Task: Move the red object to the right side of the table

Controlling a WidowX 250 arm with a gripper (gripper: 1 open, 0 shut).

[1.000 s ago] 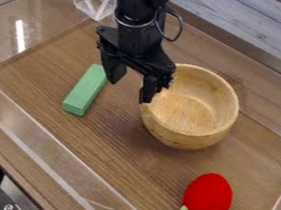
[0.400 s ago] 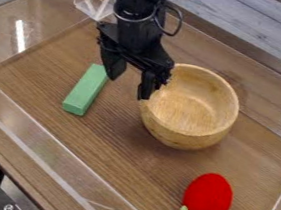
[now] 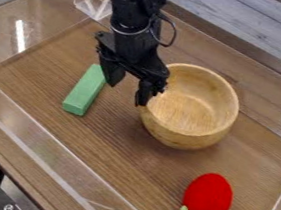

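I see the table, walls clear. Wooden bowl sits mid-table. My gripper hangs jaws apart, empty, between bowl and green block. Red toy lies near the front-right corner.

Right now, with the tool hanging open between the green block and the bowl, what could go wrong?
The open tool sits close beside the wooden bowl and the green block; swinging toward the red toy could knock either. The toy lies near the clear wall, leaving little room for the tool's fingers.
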